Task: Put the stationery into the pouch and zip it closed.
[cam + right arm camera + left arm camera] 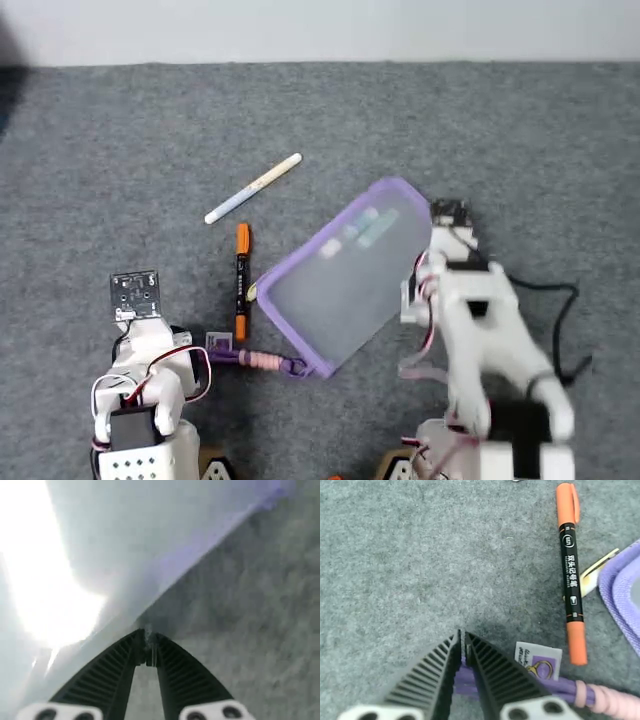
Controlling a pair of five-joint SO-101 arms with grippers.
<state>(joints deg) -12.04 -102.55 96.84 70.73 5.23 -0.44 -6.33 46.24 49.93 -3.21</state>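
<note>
While my left gripper point(462, 636) pinches the purple strap point(562, 686) at the pouch's corner, an orange marker point(571, 580) lies just beside the pouch point(345, 275). A pale pen point(253, 188) rests beyond on the open grey mat point(120, 140). My right gripper point(147, 642) is clamped on the pouch's right edge.

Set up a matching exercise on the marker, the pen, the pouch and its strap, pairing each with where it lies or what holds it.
Things:
1. orange marker
2. white pen
3. pouch
4. strap

Places or states:
A. lies alone, farthest from the arms
B. pinched in the left arm's jaws
C. pinched at its edge in the right arm's jaws
D. lies close beside the pouch's purple rim, outside it

Pairs: 1-D, 2-A, 3-C, 4-B
</note>
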